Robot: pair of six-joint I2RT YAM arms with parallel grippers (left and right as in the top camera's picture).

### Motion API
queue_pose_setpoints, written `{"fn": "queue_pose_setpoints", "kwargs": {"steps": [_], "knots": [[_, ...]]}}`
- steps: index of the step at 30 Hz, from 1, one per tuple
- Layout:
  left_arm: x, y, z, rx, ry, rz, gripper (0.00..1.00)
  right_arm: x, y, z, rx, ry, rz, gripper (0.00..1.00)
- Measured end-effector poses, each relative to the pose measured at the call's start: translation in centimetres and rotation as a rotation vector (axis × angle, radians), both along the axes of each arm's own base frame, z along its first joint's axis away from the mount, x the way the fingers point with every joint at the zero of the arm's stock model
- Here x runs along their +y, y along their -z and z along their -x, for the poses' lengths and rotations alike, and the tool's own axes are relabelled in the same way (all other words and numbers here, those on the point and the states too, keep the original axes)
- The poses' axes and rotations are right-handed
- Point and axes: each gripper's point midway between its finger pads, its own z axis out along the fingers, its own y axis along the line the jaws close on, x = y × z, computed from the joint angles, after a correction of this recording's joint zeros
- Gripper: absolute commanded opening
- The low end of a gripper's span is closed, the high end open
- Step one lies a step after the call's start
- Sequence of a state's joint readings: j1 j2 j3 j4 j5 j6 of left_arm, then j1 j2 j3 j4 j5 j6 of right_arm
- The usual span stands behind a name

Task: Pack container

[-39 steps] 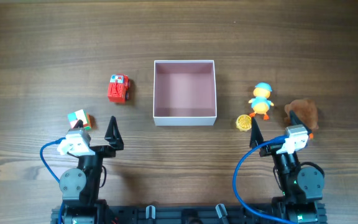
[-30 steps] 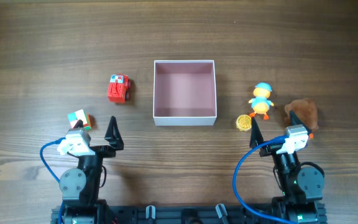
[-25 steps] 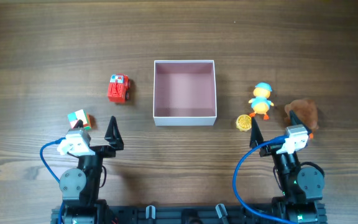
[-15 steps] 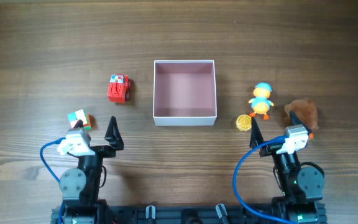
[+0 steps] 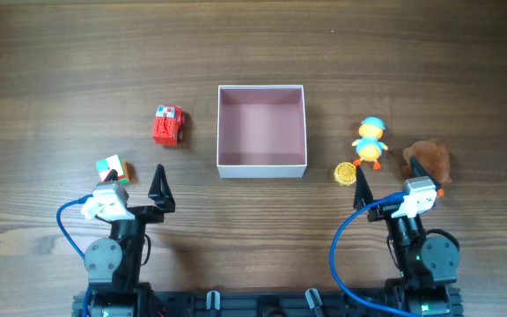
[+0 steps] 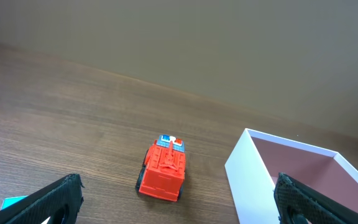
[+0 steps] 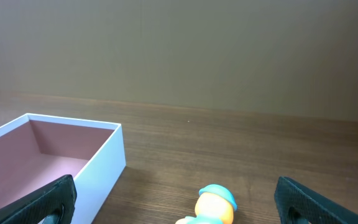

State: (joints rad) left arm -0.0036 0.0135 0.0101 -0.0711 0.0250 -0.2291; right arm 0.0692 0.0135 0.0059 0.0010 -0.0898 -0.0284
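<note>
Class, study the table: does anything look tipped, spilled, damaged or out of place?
Nothing stands out. The container sits square, empty and undamaged; the red truck rests on its wheels to its left, the duck apart on its right. Nothing spilled.

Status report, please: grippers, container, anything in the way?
Left gripper open, empty. Right gripper open, empty. Container empty; red truck and duck lie outside it. Nothing over its opening.
</note>
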Motion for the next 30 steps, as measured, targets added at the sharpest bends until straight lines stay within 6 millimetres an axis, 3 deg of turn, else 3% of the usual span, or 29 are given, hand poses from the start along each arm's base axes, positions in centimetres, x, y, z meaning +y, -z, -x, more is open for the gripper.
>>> {"fn": "queue_pose_setpoints", "kwargs": {"steps": [7,13,20,22,25,26,28,30], "knots": [[0.0,0.0,0.0,0.000,0.000,0.000,1.00,0.0,0.0,0.0,0.001,0.000,-0.004,1.00],[0.0,0.0,0.0,-0.001,0.000,0.000,1.00,0.3,-0.4,0.0,0.002,-0.016,-0.121,1.00],[0.0,0.0,0.0,0.040,-0.001,0.022,0.99,0.9,0.6,-0.2,0.110,-0.044,-0.202,1.00],[0.0,-1.0,-0.2,0.074,-0.002,0.028,1.00,1.1,-0.9,-0.6,0.145,-0.047,-0.207,1.00],[-0.1,-4.0,-1.2,0.131,-0.002,0.035,1.00,1.4,-3.5,-1.8,0.259,-0.050,-0.198,1.00],[-0.1,-6.0,-2.1,0.152,-0.002,0.037,1.00,1.5,-4.1,-2.2,0.287,-0.053,-0.194,1.00],[-0.1,-6.7,-3.0,0.239,-0.004,0.038,1.00,1.8,-3.9,-2.7,0.400,-0.056,-0.170,1.00],[-0.1,-8.4,-5.2,0.340,-0.006,0.038,1.00,1.9,-4.1,-3.6,0.532,-0.056,-0.138,1.00]]}}
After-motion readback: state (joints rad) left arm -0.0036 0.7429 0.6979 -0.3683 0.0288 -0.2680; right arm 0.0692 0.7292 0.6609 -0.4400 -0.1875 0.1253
